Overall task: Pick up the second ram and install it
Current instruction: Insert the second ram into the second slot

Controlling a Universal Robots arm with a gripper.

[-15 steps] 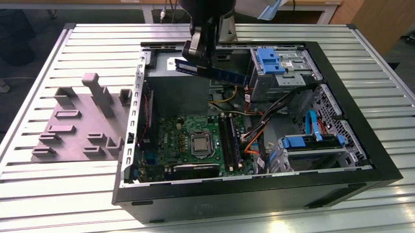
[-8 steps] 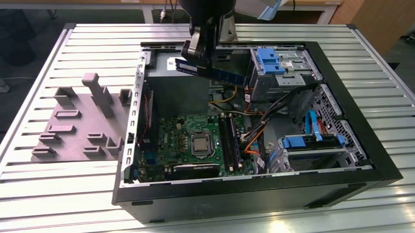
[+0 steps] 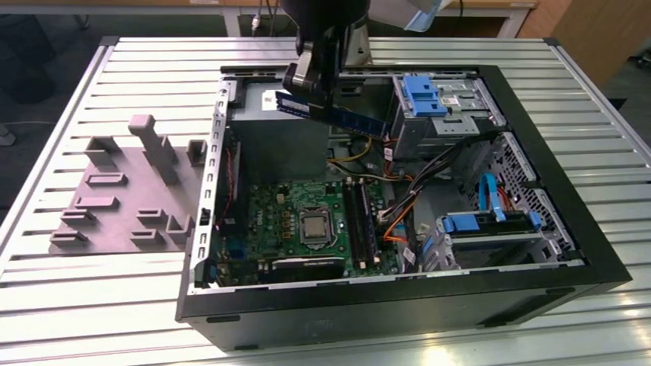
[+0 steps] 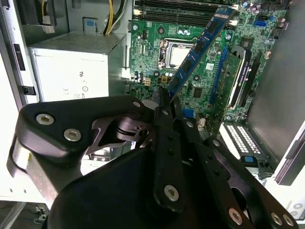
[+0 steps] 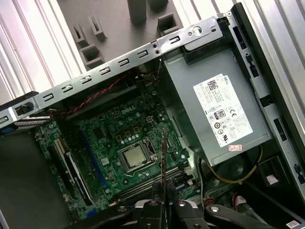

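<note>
The second ram (image 3: 341, 116) is a long dark blue stick with black chips, held in the air above the open computer case, over the motherboard. My gripper (image 3: 305, 95) is shut on it near its middle, and the stick slants out toward the exterior view's right. In the second wrist view the ram (image 4: 202, 45) runs from my gripper (image 4: 167, 95) out over the green motherboard (image 4: 152, 62). In the first wrist view the ram (image 5: 163, 152) shows edge-on above the gripper (image 5: 163, 193), over the processor (image 5: 134, 156). The black memory slots (image 3: 360, 221) lie beside the processor.
The black case (image 3: 569, 229) lies open on a slatted metal table (image 3: 81, 305). Inside are a grey power supply (image 5: 214, 109), blue drive brackets (image 3: 425, 95), and loose cables (image 3: 407, 194). A grey fixture plate (image 3: 122, 206) with upright blocks sits at the exterior view's left.
</note>
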